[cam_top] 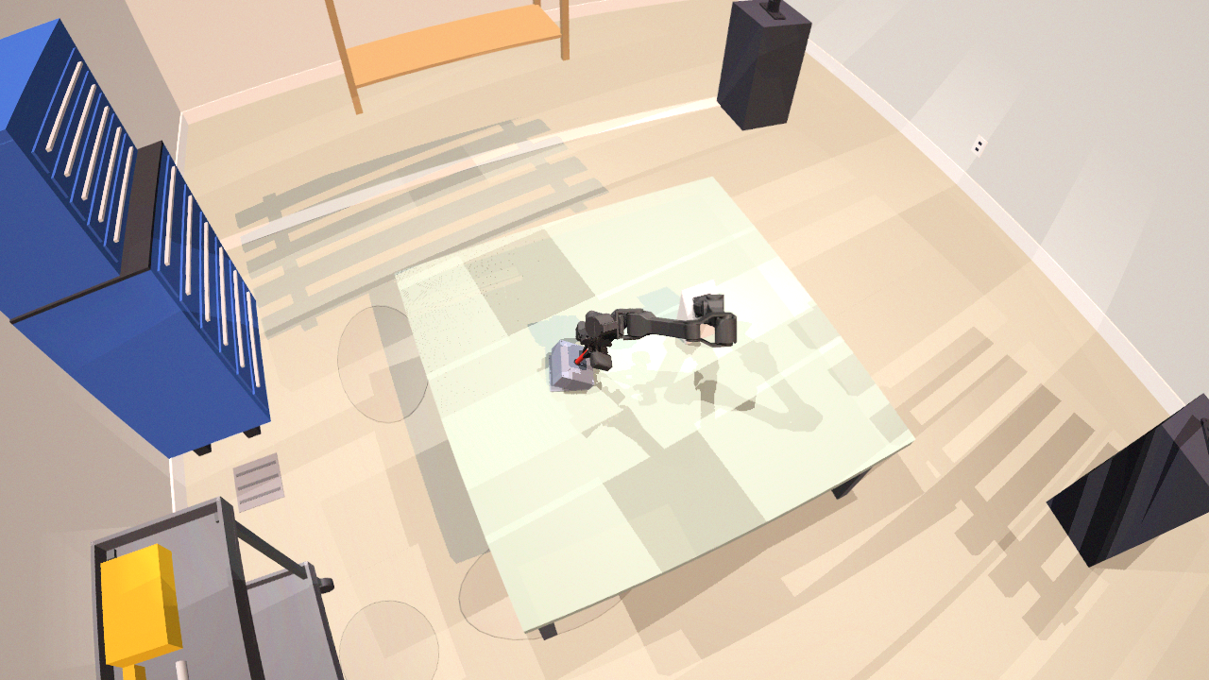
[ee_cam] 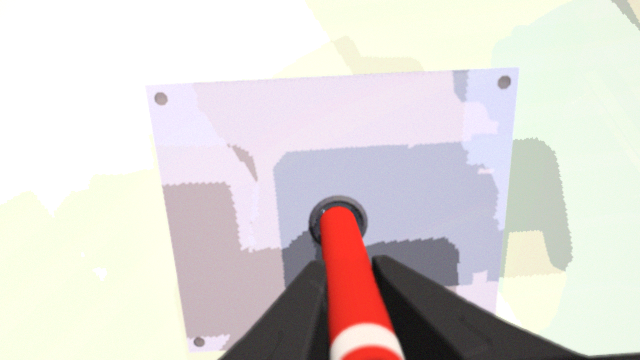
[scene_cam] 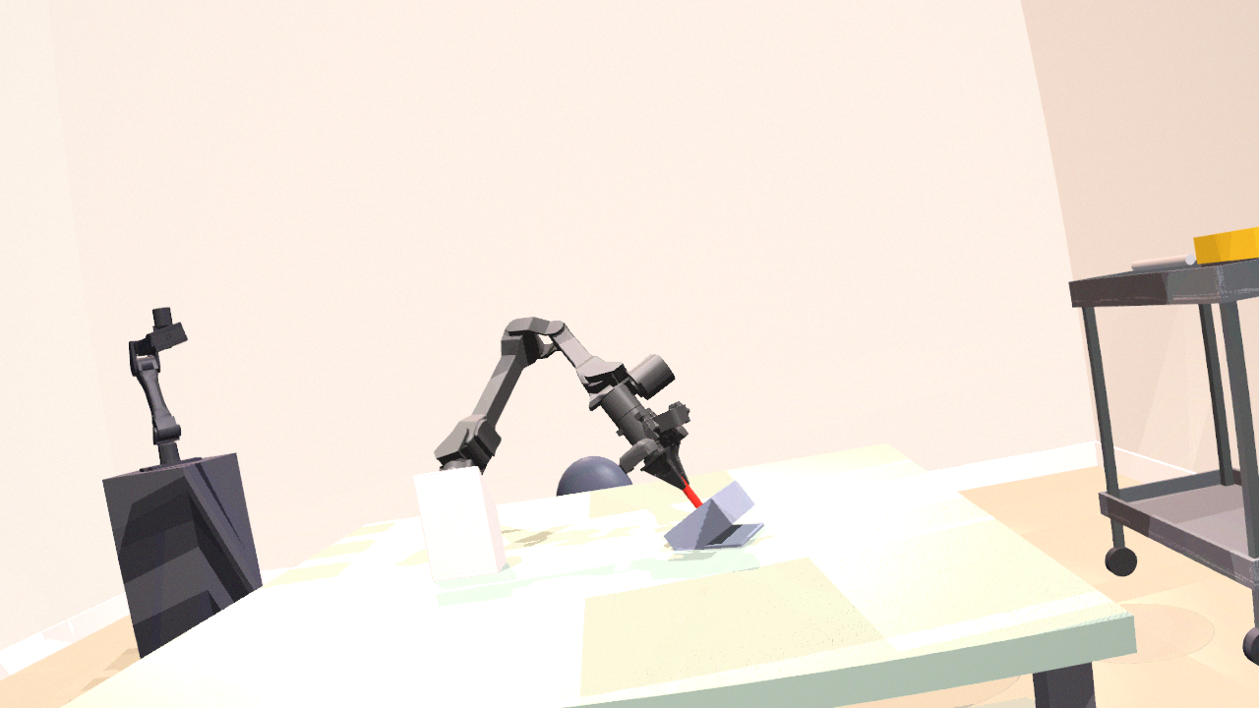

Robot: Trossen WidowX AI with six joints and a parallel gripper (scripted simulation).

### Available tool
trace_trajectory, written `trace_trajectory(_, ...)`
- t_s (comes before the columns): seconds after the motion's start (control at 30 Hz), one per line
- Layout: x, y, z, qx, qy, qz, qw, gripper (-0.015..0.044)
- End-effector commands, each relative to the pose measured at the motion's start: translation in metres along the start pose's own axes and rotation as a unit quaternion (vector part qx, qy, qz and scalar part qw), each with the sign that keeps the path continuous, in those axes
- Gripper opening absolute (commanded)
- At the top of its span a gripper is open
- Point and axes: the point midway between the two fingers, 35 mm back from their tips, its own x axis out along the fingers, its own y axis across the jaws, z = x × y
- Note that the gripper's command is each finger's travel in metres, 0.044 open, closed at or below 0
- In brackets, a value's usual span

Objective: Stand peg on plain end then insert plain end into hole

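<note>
The red peg (cam_top: 580, 359) (scene_cam: 693, 497) (ee_cam: 345, 240) slants down from my gripper (cam_top: 587, 348) (scene_cam: 685, 485) (ee_cam: 349, 265), which is shut on it. Its white band (ee_cam: 364, 336) is near the end by the gripper, at the bottom of the wrist view. The grey-lilac sloped panel (cam_top: 561, 368) (scene_cam: 734, 501) (ee_cam: 320, 110) stands below the fingertips. Its one hole (ee_cam: 338, 199) has a dark rim. The peg's plain end lies over the hole in the wrist view, inside the rim's outline. The views do not clearly show whether the tip is inside the hole or just above it.
The pale green table (cam_top: 709, 473) (scene_cam: 968, 563) carries the panel and the arm's white base block (scene_cam: 459, 528). A grey cart (cam_top: 207, 591) (scene_cam: 1162, 283) with a yellow box (cam_top: 135, 604) (scene_cam: 1228, 246) and a blue cabinet (cam_top: 93, 355) stand off the table.
</note>
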Motion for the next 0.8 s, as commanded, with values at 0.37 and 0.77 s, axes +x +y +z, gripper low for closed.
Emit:
trace_trajectory(0.37,0.011,0.000,0.001,0.002,-0.001,-0.001,1.000,0.0000)
trace_trajectory(0.77,0.019,0.000,0.000,0.002,-0.001,-0.001,1.000,0.0000)
